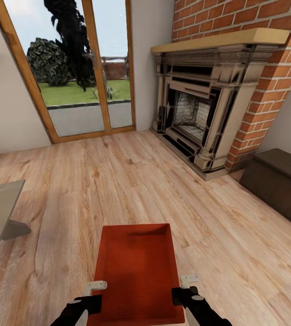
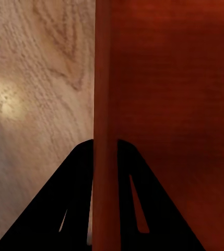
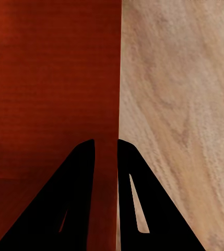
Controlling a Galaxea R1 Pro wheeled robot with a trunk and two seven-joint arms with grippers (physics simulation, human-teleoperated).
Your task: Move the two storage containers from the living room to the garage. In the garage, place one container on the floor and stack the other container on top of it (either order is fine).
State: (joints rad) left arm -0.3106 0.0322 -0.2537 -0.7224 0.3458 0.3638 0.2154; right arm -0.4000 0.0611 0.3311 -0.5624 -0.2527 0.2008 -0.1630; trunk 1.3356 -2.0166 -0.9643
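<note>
You are holding 1 orange-red, open-top rectangular storage container (image 1: 136,271) with smooth, slightly tapered walls, low in front of you over the light wood plank floor (image 1: 118,181) of the living room. Your left gripper (image 2: 106,157) is clamped on its left wall, 1 black finger on each side; your right gripper (image 3: 106,151) pinches the right wall the same way. Ahead stand a red-brick fireplace (image 1: 217,90) with a carved stone surround, a dark low bench (image 1: 276,181) and a wood-framed glass door (image 1: 73,68).
</note>
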